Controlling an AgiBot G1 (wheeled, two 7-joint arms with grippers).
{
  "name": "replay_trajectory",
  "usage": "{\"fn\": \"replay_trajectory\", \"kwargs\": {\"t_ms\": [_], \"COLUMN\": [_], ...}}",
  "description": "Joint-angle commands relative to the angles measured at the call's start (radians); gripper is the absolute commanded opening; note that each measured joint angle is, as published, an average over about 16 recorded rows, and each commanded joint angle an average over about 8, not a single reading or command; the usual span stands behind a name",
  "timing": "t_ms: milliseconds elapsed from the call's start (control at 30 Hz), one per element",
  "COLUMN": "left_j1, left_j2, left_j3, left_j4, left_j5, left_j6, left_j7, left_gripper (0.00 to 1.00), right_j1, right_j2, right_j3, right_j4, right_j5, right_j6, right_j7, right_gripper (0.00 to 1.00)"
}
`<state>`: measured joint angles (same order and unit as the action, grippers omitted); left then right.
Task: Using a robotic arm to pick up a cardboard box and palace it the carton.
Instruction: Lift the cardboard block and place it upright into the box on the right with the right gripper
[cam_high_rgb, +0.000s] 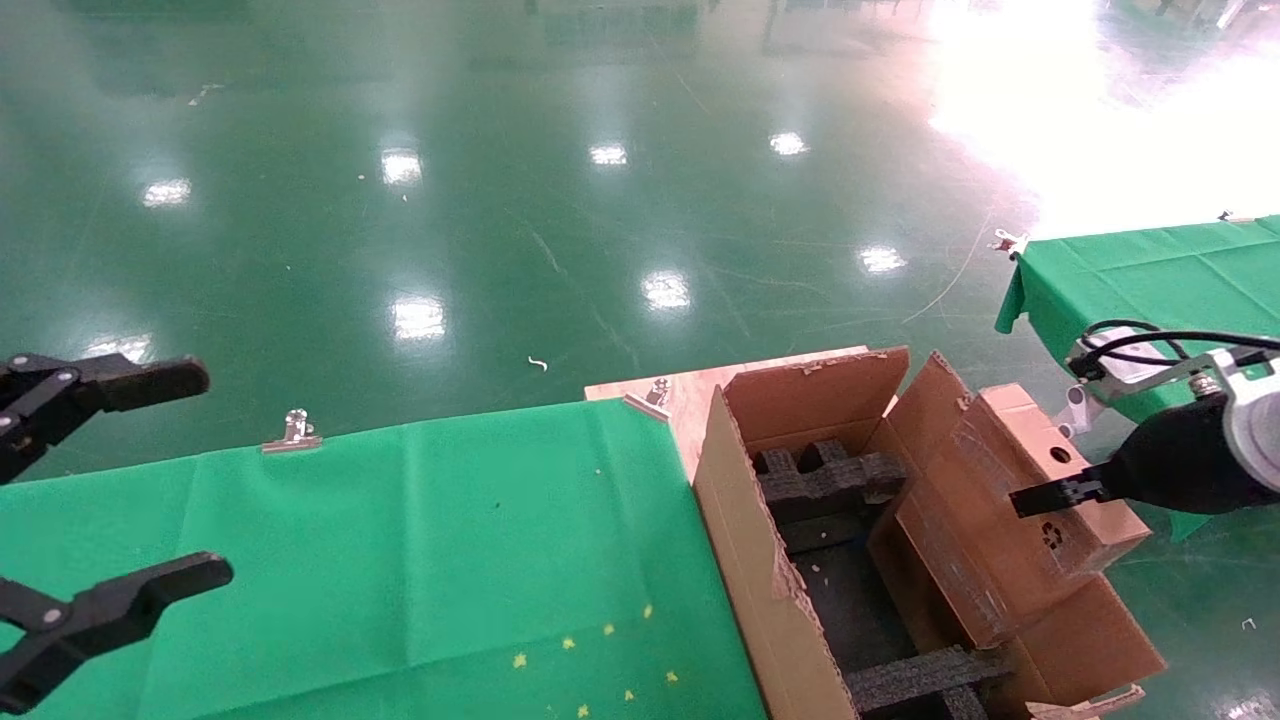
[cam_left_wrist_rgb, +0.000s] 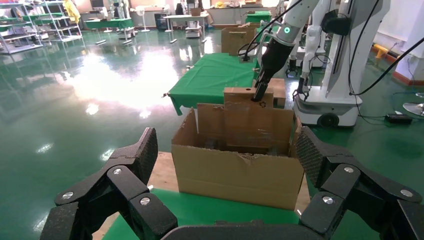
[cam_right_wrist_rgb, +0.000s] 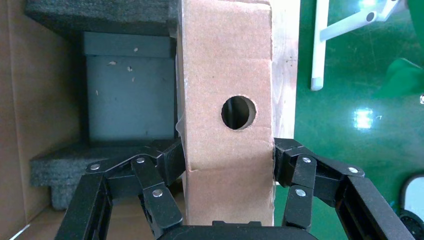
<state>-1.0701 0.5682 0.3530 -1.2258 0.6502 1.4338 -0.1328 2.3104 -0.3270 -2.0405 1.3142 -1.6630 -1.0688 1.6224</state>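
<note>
The right pincer (cam_right_wrist_rgb: 229, 162) squeezes the broad sides of the box (cam_high_rgb: 1010, 520), which looks light and stiff, over the carton (cam_high_rgb: 760, 560), while the left pincer (cam_high_rgb: 110, 480) waits wide open.

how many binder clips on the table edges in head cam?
3. One clip on the near green cloth's far edge, one clip at that cloth's far corner by the carton, one clip on the far table's corner. Others may be hidden.

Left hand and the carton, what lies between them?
In the left wrist view, only green cloth and a strip of bare wood lie between the open left hand and the carton.
</note>
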Motion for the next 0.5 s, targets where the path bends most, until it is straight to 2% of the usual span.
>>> {"fn": "replay_trajectory", "kwargs": {"t_ms": [33, 500], "left_j1": [0.0, 0.0], "left_j2": [0.0, 0.0], "left_j3": [0.0, 0.0], "left_j4": [0.0, 0.0], "left_j5": [0.0, 0.0], "left_j6": [0.0, 0.0], "left_j7": [0.0, 0.0], "left_gripper": [1.0, 1.0], "right_j1": [-0.007, -0.071], "right_j2": [-0.003, -0.063], "right_j3": [-0.004, -0.031], "right_j4": [0.012, 0.017], "right_j5": [-0.013, -0.093], "right_j6": [0.01, 0.071], "right_j7": [0.035, 0.168], "right_gripper": [0.0, 0.0]}}
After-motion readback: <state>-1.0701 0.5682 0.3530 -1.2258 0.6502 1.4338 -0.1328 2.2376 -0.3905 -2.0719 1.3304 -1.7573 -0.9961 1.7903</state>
